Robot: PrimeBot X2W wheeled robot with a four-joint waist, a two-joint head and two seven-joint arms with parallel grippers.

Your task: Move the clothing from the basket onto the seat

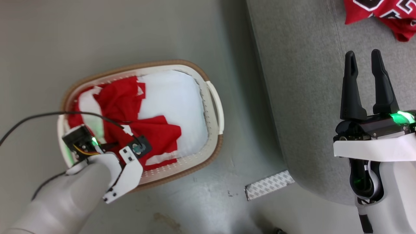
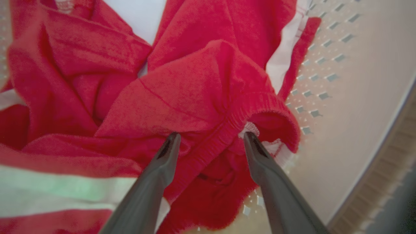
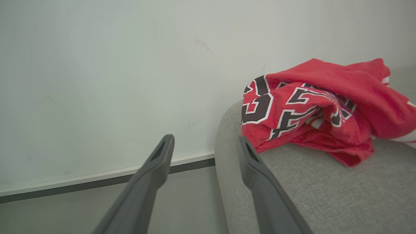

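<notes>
Left gripper [image 2: 211, 135]: 2 fingers spread wide, nothing clamped. The tips are down at the red clothing [image 2: 195, 84] in the basket [image 2: 341, 97]. A fold with a ribbed hem band lies between the 2 fingers, and both tips appear to touch fabric. In the head view the left wrist sits over the near left part of the basket and covers the fingers. A black cable [image 1: 32, 118] runs off from the wrist to the left.

The basket stands on the grey floor [image 1: 130, 32], near the rounded edge of the sofa [image 1: 302, 97] but apart from it. The red clothing, with white trim panels, is crumpled in the left and near part of the basket. It lies on the white lining [image 1: 175, 104], and the right part of the lining is bare.

Right gripper [image 1: 363, 53]: 2 fingers parted, empty, held over the sofa cushion. In the right wrist view its fingers point toward a pale wall [image 3: 113, 81] and a baseboard [image 3: 97, 182], with 1 finger over the sofa edge.

1 red jersey [image 3: 318, 107] lies bunched on the sofa, well apart from the right gripper. It carries black characters outlined in white, too folded to read in full.

A white patterned strip [image 1: 268, 188] lies on the floor at the sofa's near corner.
</notes>
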